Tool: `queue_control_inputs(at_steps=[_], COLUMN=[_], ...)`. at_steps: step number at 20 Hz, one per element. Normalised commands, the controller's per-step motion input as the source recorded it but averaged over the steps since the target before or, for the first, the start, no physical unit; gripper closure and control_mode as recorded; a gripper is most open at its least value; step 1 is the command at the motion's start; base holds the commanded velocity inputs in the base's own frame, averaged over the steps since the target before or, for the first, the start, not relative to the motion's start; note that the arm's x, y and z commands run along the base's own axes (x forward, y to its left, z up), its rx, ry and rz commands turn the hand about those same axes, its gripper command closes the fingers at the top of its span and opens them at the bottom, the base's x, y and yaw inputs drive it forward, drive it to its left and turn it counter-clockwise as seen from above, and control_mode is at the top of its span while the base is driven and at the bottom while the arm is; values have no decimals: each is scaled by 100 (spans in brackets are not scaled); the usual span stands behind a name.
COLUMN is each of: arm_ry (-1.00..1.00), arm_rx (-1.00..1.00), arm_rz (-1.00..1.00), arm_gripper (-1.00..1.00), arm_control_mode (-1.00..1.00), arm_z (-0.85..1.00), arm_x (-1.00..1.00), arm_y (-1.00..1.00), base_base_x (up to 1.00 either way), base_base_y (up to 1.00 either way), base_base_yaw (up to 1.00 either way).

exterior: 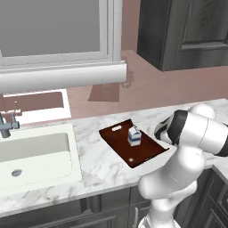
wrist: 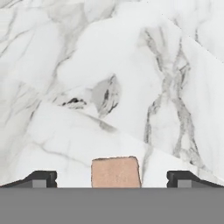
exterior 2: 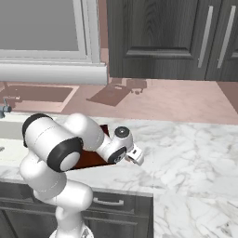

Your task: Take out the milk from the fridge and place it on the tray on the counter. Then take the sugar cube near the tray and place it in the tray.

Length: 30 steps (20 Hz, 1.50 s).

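Note:
The milk (exterior: 134, 136), a small white carton with a blue band, stands upright on the dark reddish-brown tray (exterior: 116, 139) on the marble counter (exterior: 95, 160). Most of the tray (exterior 2: 89, 160) lies hidden behind my arm in the right base view. My gripper (exterior 2: 137, 159) hangs low over the counter just right of the tray. In the hand view the gripper (wrist: 112, 179) is open, and a tan sugar cube (wrist: 116, 172) lies on the marble between its two fingertips (wrist: 41, 178), touched by neither. The fridge is out of view.
A white sink basin (exterior: 35, 151) with a grey faucet (exterior: 9, 122) lies left of the tray. Dark cabinets (exterior 2: 162, 37) stand beneath the counter, and a window (exterior: 53, 26) hangs above the sink. Marble stretches on to the right (exterior 2: 195, 148).

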Motion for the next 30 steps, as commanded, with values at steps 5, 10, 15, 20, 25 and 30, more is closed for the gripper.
queue_control_inputs(at_steps=[5,10,15,20,25,30], arm_ry=[-2,0,-5,-8,0,19], arm_rx=[0,0,0,0,0,0], arm_rz=[0,0,0,0,-2,1], arm_gripper=[100,100,100,100,100,100], arm_control_mode=[-100,-100,-100,-100,-100,-100], arm_z=[-8,-14,-12,-7,71,88], arm_x=[0,0,0,-3,-30,-27], arm_y=[0,0,0,0,4,3], base_base_x=[0,0,0,0,0,0], base_base_y=[0,0,0,0,0,0], base_base_yaw=[0,0,0,0,0,0])
